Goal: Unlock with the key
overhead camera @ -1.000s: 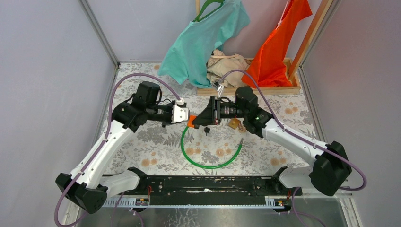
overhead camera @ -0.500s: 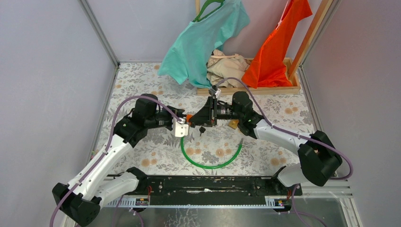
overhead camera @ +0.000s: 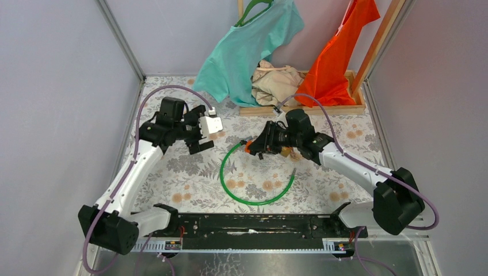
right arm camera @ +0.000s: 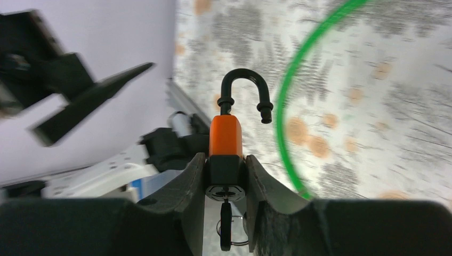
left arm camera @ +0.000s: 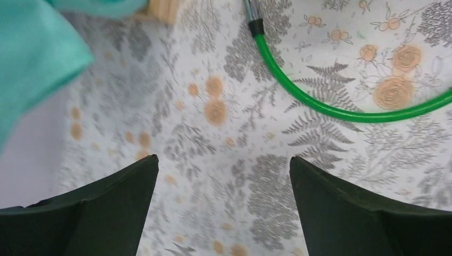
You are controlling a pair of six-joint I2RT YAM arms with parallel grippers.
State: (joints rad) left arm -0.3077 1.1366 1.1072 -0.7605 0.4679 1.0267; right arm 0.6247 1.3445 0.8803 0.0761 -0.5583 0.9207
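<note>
My right gripper [right arm camera: 225,160] is shut on the black base of an orange padlock [right arm camera: 225,136], which it holds well above the table near the centre [overhead camera: 248,147]. The black shackle [right arm camera: 242,74] stands open, one end free beside the body. A black key [right arm camera: 226,226] sticks in the keyhole, its ring hanging below it. A green cable [overhead camera: 253,198] lies in a loop on the floral table. My left gripper [overhead camera: 198,138] hovers to the left of the padlock, apart from it. Its jaws [left arm camera: 224,160] are wide open with only tablecloth between them.
A wooden rack base [overhead camera: 299,109] at the back carries a teal shirt [overhead camera: 247,46], a beige cloth [overhead camera: 276,80] and an orange garment [overhead camera: 339,57]. Grey walls close in both sides. The green cable's metal-tipped end [left arm camera: 255,13] lies ahead of the left fingers.
My left gripper has opened and pulled back down and left, away from the padlock. The right gripper, still holding the padlock, has shifted slightly right and down.
</note>
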